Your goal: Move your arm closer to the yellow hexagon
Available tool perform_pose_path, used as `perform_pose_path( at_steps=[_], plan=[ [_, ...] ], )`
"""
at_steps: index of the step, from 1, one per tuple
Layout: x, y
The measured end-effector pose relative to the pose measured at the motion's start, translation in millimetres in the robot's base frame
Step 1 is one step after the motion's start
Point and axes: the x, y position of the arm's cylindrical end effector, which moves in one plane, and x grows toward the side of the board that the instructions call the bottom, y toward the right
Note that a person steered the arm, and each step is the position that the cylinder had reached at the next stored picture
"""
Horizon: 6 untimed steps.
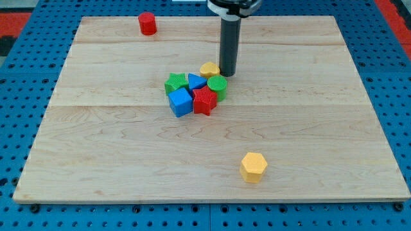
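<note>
Well apart from my tip (228,74), the yellow hexagon (253,167) lies flat.

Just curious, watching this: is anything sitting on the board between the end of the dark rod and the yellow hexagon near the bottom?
In the camera view, only bare wood lies between my tip and the yellow hexagon; the green round block sits just left of that line.

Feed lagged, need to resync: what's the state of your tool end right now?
No gripper, just a rod: my tip holds nothing and sits beside the small yellow block in the cluster, far from the yellow hexagon.
</note>
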Motion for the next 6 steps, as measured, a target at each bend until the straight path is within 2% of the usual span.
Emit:
perform_pose_path(
  at_steps=[3,4,5,6],
  plan=[
    [18.4,-4.4],
    [18.5,56.4],
    [75.4,154.8],
    [203.3,137.3]
  ],
)
